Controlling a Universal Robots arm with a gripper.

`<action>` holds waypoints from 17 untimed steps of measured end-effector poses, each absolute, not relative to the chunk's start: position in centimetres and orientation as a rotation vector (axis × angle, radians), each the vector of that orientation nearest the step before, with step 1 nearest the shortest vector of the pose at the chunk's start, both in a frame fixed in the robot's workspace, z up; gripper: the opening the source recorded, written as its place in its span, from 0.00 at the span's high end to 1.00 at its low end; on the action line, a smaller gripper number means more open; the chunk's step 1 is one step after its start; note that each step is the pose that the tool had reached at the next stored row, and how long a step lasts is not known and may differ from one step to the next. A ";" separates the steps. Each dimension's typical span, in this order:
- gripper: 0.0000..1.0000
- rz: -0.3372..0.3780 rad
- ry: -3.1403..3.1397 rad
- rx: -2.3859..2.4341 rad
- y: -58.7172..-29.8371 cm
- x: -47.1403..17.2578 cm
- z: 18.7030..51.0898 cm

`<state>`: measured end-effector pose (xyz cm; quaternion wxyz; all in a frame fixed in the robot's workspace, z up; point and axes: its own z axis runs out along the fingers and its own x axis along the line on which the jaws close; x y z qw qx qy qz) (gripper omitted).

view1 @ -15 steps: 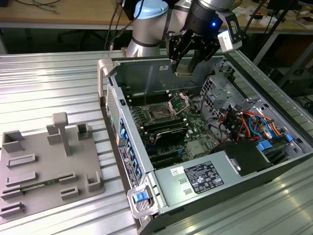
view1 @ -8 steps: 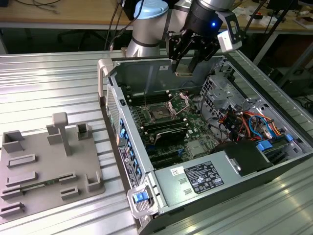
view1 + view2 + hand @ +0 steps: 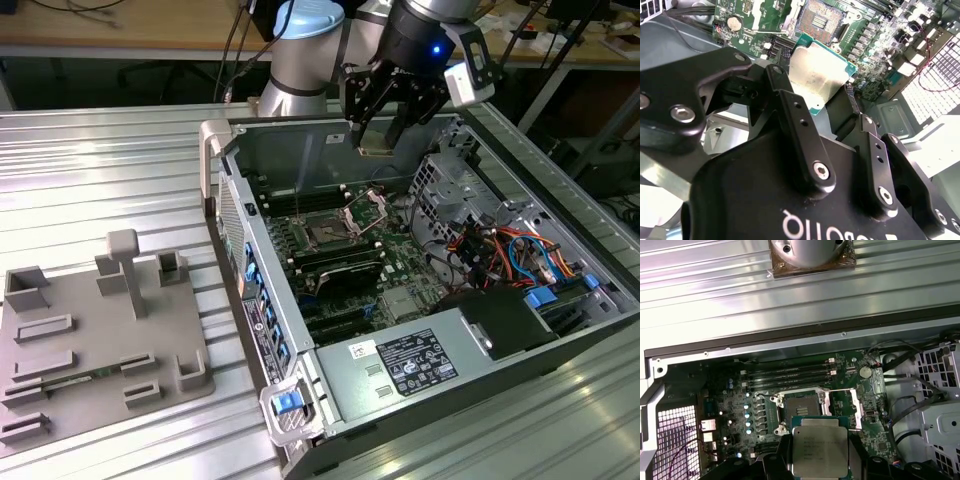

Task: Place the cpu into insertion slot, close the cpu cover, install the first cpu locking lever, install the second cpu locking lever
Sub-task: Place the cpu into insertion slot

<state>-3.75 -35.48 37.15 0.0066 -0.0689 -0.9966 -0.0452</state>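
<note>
Jaws clamped on the cpu (image 3: 819,452) hang above the open computer case (image 3: 300,150) on a ribbed metal table (image 3: 100,150), desk (image 3: 120,42) behind.

My arm (image 3: 295,85) is silver-grey with a pale blue joint cap (image 3: 305,25). Just above my gripper (image 3: 385,128) a blue light (image 3: 435,47) glows; beside the gripper sits a white block (image 3: 468,78). Its black link bars (image 3: 800,135) carry silver screws (image 3: 821,171), its black base white lettering (image 3: 815,225).
</note>
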 end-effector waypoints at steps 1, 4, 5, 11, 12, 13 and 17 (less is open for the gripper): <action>0.45 -0.142 -3.118 -0.217 -35.5 -3.8 37.2; 0.45 -0.142 -3.118 -0.222 -35.5 -3.8 37.1; 0.45 -0.142 -3.118 -0.223 -35.5 -3.8 37.1; 0.45 -0.142 -3.117 -0.230 -35.5 -3.8 37.1; 0.45 -0.142 -3.117 -0.232 -35.5 -3.8 37.1; 0.45 -0.142 -3.117 -0.234 -35.5 -3.8 37.1; 0.45 -0.142 -3.117 -0.243 -35.5 -3.8 37.1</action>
